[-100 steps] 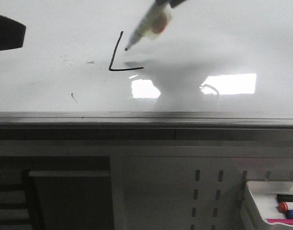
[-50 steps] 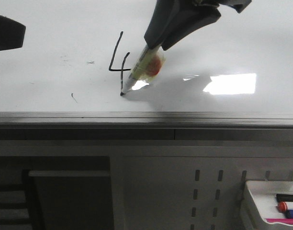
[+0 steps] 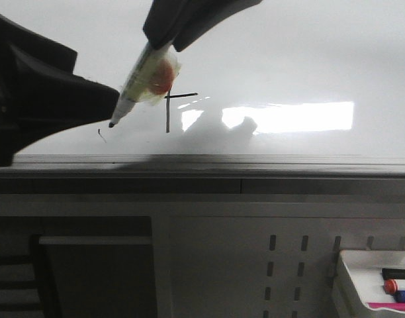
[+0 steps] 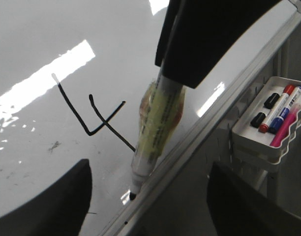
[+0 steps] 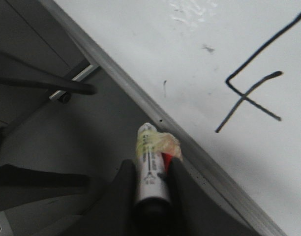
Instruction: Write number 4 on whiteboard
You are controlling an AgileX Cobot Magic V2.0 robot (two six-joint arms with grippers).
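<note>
**A:** Looking at the whiteboard (image 3: 308, 53), what does the number 4 (image 5: 254, 93) look like?

**B:** Thin black line, open at the top: a long slanted stroke, a crossbar, and a straight stem crossing it. In the front view only the crossbar's end and the lower stem (image 3: 168, 112) show; the marker (image 3: 141, 76) covers the other strokes.

**A:** Where does it sit on the board?

**B:** Near the grey bottom rim (image 3: 255, 161), just beside the bright rectangular glare (image 3: 302, 116). A small stray black mark (image 3: 102, 135) lies apart from it, also near the rim.

**A:** And the grippers?

**B:** The right gripper (image 5: 150, 194) is clenched on the marker, which wears a yellowish wrap; its black tip points toward the rim, beside the 4. The left gripper (image 4: 148, 196) holds nothing, its dark fingers (image 4: 62, 206) spread wide.

**A:** Anything else?

**B:** A white tray (image 4: 249, 142) with markers hangs below the rim.
</note>
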